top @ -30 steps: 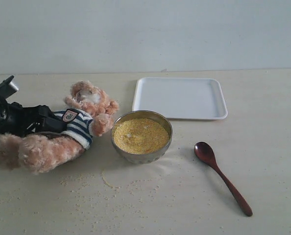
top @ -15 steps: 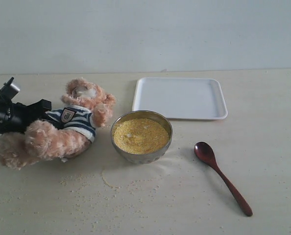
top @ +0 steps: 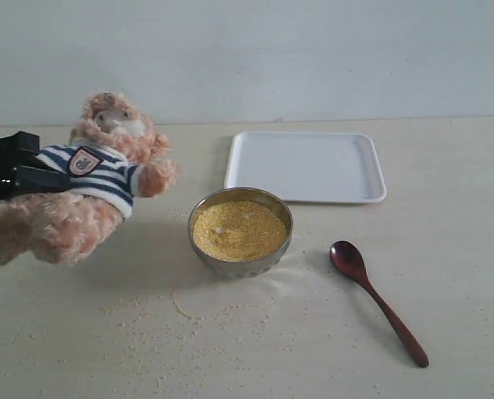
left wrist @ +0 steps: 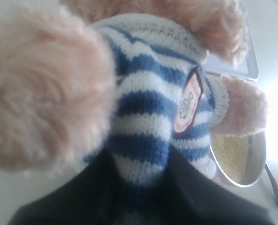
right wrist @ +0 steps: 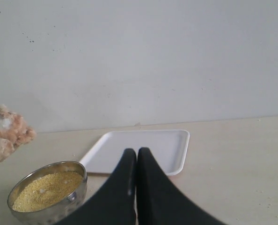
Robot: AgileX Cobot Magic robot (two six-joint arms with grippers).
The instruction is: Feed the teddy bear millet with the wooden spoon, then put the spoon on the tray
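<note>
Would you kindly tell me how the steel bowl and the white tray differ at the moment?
The steel bowl is round, deep and shiny; the tray is rectangular, flat and white. The bowl is filled with millet; the tray holds nothing. Both rest on the table.

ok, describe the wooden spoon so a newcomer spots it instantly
Start at the white tray. In front sits the steel bowl of millet; right of it lies the wooden spoon. It is the only dark reddish-brown, slim-handled thing there.
</note>
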